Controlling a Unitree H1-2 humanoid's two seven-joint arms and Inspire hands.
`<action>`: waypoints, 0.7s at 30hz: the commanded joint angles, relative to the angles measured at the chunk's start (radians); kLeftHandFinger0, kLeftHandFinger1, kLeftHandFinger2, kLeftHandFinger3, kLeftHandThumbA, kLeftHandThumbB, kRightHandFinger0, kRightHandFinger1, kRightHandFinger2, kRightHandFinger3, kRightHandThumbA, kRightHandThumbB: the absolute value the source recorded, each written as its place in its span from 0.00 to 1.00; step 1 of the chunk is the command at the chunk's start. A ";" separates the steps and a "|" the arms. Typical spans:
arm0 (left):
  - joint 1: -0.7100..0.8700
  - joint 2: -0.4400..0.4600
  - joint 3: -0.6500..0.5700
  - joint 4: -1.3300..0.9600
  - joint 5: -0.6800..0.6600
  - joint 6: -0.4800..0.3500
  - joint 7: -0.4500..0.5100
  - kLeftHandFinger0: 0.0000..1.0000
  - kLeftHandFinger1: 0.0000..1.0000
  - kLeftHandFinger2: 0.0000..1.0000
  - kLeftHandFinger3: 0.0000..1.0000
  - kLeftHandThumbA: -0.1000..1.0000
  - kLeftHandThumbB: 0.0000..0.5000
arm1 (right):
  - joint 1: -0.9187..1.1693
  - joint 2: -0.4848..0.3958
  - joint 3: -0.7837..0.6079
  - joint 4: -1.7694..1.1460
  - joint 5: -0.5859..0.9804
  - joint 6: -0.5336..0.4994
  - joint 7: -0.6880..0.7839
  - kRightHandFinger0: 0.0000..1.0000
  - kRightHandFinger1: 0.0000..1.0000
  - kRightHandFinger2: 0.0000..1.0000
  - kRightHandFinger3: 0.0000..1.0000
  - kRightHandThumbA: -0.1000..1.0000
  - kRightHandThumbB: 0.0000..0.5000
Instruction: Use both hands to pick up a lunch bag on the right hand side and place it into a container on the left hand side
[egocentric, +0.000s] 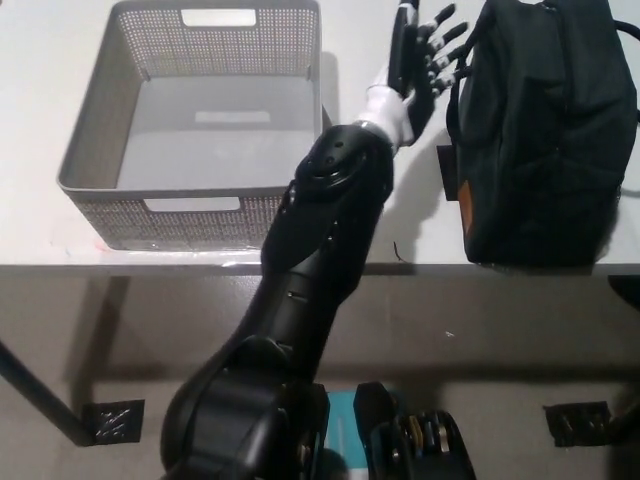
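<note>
Lunch bag (545, 130) upright on table (400, 215); left hand (418, 55) raised beside it, fingers spread, empty.

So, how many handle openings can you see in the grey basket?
2: one in the far wall and one in the near wall of the grey basket. The side walls show none.

White table (40, 80), dark table leg (35, 395) at lower left, two black floor plates (112, 424), grey floor (500, 350)
</note>
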 joint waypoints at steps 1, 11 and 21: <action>-0.077 0.047 -0.050 0.029 0.059 -0.125 0.013 1.00 1.00 1.00 1.00 1.00 0.80 | -0.042 0.001 0.004 -0.002 0.032 -0.010 0.056 1.00 1.00 1.00 1.00 1.00 0.35; -0.112 0.081 -0.146 0.127 0.127 -0.162 0.042 1.00 1.00 1.00 1.00 1.00 0.78 | -0.085 0.027 0.045 0.194 -0.033 -0.071 0.063 1.00 1.00 1.00 1.00 1.00 0.29; -0.113 0.072 -0.284 0.312 0.231 -0.171 0.039 1.00 1.00 1.00 1.00 1.00 0.85 | -0.232 0.072 0.056 0.621 -0.059 -0.200 0.101 1.00 1.00 1.00 1.00 1.00 0.28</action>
